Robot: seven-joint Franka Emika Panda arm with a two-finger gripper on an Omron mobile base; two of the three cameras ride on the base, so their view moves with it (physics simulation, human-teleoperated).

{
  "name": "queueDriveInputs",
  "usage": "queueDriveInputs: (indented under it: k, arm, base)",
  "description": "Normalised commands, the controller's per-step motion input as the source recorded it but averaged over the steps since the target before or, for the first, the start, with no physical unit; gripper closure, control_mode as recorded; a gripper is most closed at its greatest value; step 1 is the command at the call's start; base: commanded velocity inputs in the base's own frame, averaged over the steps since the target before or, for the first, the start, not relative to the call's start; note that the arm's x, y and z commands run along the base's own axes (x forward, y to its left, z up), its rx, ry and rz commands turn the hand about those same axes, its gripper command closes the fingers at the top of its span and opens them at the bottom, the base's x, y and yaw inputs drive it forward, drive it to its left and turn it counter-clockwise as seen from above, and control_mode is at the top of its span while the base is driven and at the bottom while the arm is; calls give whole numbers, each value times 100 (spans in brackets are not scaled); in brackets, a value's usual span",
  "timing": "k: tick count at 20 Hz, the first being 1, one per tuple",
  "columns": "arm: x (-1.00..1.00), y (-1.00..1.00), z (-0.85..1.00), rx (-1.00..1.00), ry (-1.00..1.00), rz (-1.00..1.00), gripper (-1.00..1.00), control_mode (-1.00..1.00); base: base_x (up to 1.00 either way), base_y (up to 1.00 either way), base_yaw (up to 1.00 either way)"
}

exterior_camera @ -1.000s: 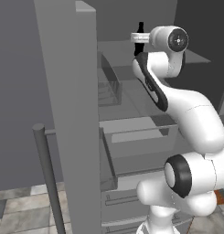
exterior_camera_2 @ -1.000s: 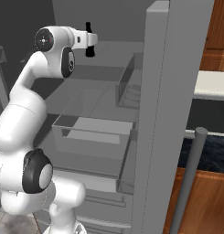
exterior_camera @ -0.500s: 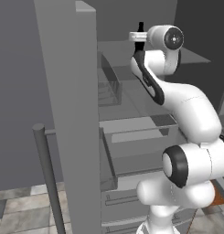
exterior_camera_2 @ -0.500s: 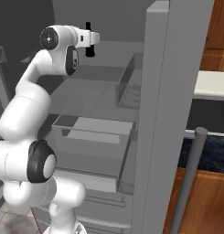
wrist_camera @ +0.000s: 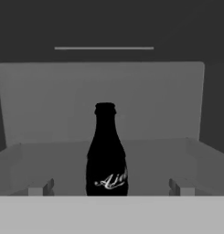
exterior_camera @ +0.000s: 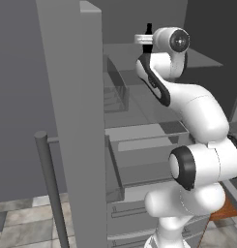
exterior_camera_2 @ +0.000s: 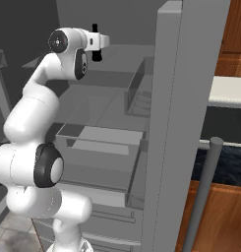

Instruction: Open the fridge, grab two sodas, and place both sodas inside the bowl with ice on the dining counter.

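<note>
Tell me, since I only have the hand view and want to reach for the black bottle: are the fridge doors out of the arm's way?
Observer: Yes. The left door and the right door both stand swung open, and the arm reaches in between them.
Operator: How high is the gripper?
Observer: The gripper is up at the top shelf, well above the clear drawer lower down.
Operator: Anything close beside it?
Observer: A clear bin hangs on the inside of the right door, off to the gripper's right and apart from it.
</note>
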Motion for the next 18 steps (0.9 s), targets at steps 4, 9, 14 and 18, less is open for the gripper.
queueDriveInputs:
  k: [4,9,14,18]
  arm:
    - [23,0,-12,0,0,0,-100,-100]
    - [21,0,-10,0,0,0,-100,-100]
    - [22,0,-8,0,0,0,-100,-100]
    - [18,0,-7,0,1,0,-100,-100]
  base:
    - [0,0,0]
    - [0,0,0]
    - [0,0,0]
    - [0,0,0]
